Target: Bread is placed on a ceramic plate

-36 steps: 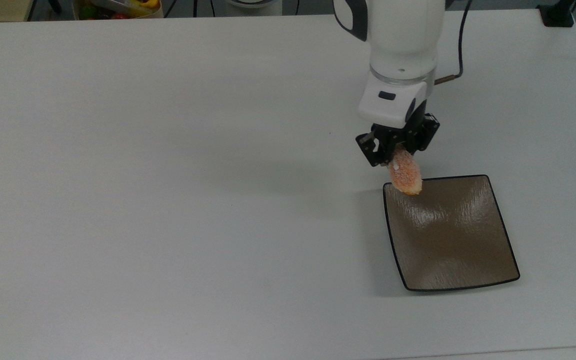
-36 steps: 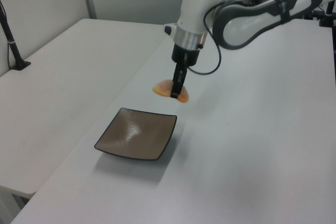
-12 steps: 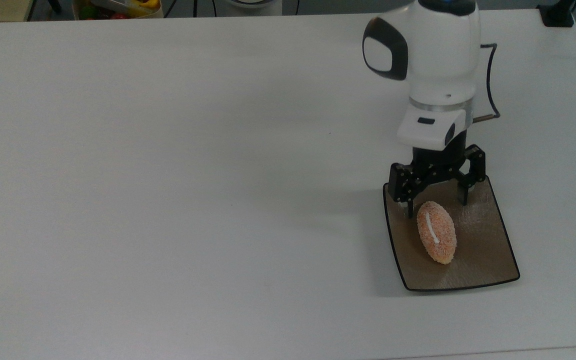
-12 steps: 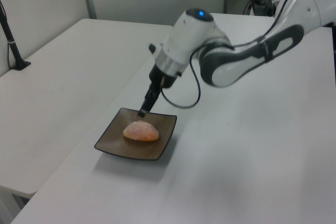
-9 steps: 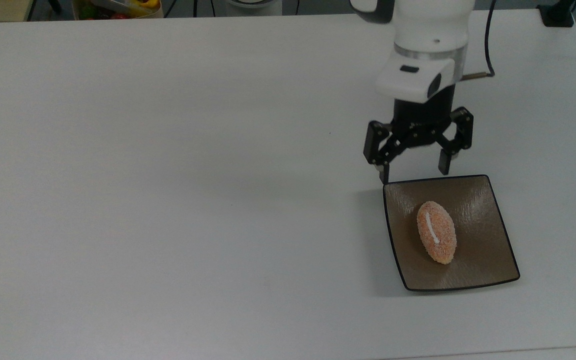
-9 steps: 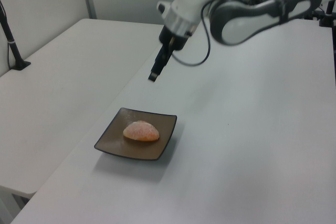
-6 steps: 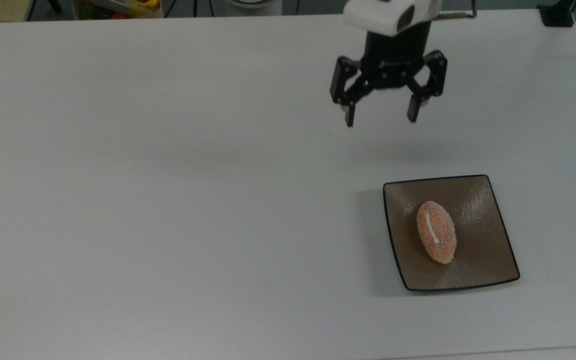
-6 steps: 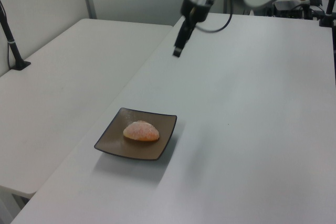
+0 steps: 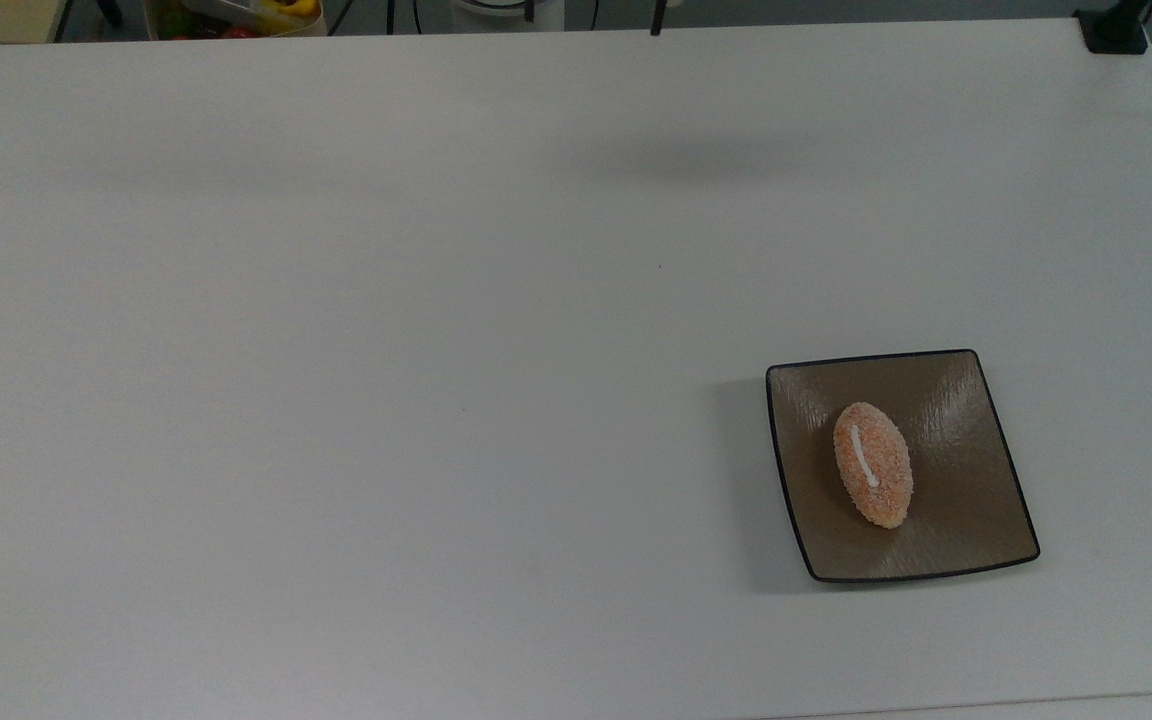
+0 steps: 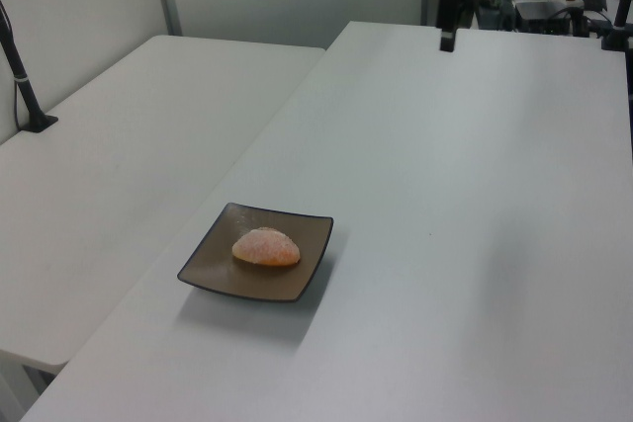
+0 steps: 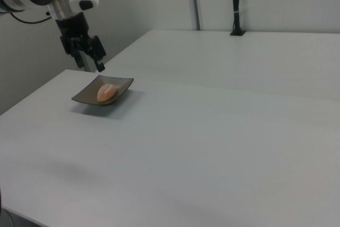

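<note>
Hanging above the table, tool (image 11: 91, 65) spread open and empty, bread (image 9: 873, 464) plated.

The top view looks down steeply on the broad white table (image 9: 436, 350). The left view looks along the table from a low corner, and the right view from the opposite low side. All three share the square glossy brown plate (image 9: 946, 520) (image 10: 223, 269) (image 11: 85, 95).

I read no text, label, brand, number or sign on any surface in the top view, left view or right view
</note>
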You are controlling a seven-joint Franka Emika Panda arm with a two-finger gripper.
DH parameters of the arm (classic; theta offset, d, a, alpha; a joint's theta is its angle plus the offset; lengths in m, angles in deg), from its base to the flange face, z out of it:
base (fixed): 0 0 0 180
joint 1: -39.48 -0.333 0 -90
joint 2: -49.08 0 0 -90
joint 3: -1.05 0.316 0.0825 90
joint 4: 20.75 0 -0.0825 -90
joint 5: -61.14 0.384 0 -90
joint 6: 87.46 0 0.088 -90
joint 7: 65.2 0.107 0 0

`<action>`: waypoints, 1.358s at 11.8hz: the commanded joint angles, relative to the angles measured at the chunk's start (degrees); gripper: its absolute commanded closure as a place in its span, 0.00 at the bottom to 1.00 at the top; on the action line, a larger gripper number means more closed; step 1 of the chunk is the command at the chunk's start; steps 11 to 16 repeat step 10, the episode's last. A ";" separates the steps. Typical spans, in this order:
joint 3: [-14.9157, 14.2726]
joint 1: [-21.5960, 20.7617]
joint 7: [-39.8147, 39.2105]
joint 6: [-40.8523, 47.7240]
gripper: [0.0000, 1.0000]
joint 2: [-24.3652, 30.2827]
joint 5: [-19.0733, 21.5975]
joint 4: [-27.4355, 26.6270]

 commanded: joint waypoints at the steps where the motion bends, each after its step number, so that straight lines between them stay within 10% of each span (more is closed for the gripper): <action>1: -0.10 3.37 -0.96 -0.09 0.00 7.39 3.08 -9.24; 6: -1.67 6.54 -19.04 -8.17 0.00 7.23 6.51 -11.64; 16: -2.12 5.93 -19.96 -8.18 0.00 6.96 7.22 -11.55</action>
